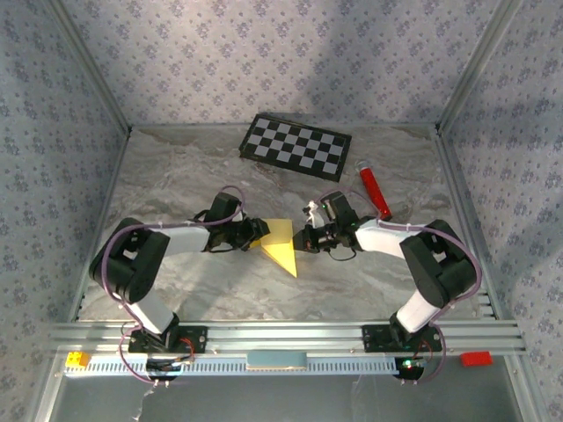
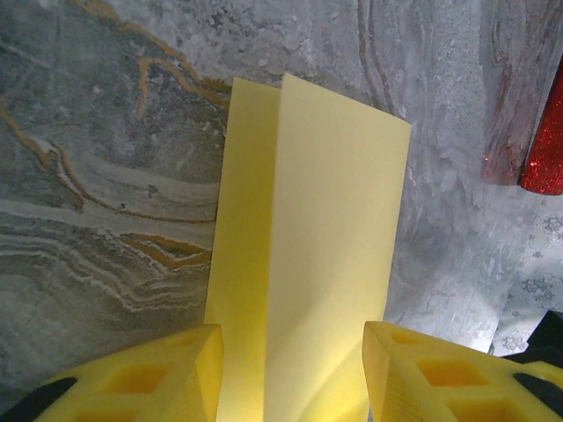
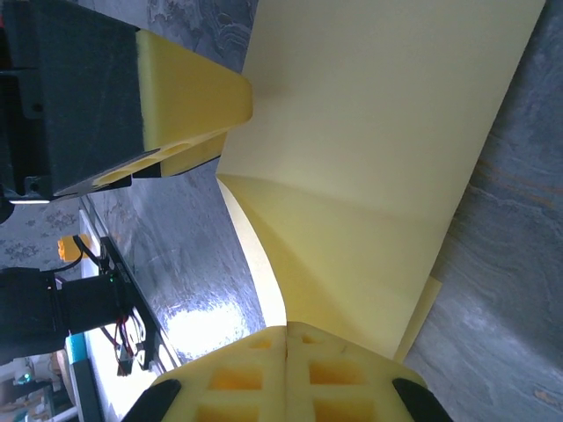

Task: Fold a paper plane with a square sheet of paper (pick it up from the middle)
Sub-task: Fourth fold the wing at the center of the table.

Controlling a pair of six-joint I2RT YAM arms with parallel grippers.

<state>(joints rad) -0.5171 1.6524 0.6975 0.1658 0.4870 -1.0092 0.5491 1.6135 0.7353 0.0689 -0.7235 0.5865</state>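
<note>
Top external view is showing a pale-yellow sheet of thin paper point(image 1: 283, 246), folded into a wedge with its point toward the arm bases, lying at the middle of the grey marble-patterned table point(image 1: 176, 185) between the two arms. The left gripper point(image 1: 261, 231) is reaching in at the paper's left edge and the right gripper point(image 1: 303, 239) is meeting its right edge. Farther back, a flat black-and-white checkerboard panel point(image 1: 296, 145) is lying near the rear wall, and a red glittery tube point(image 1: 373, 191) is lying to its right, well apart from the paper. From the left wrist, the left gripper point(image 2: 293, 330) is standing with its yellow fingers point(image 2: 167, 378) spread, and the paper point(image 2: 308, 220), showing one lengthwise crease, is running out between them over the table; whether the pads are pressing it cannot be told. From the right wrist, the right gripper point(image 3: 286, 330) is holding its fingers pressed together, pinching the near edge of the paper point(image 3: 369, 158), which is curving up from the grip.
</note>
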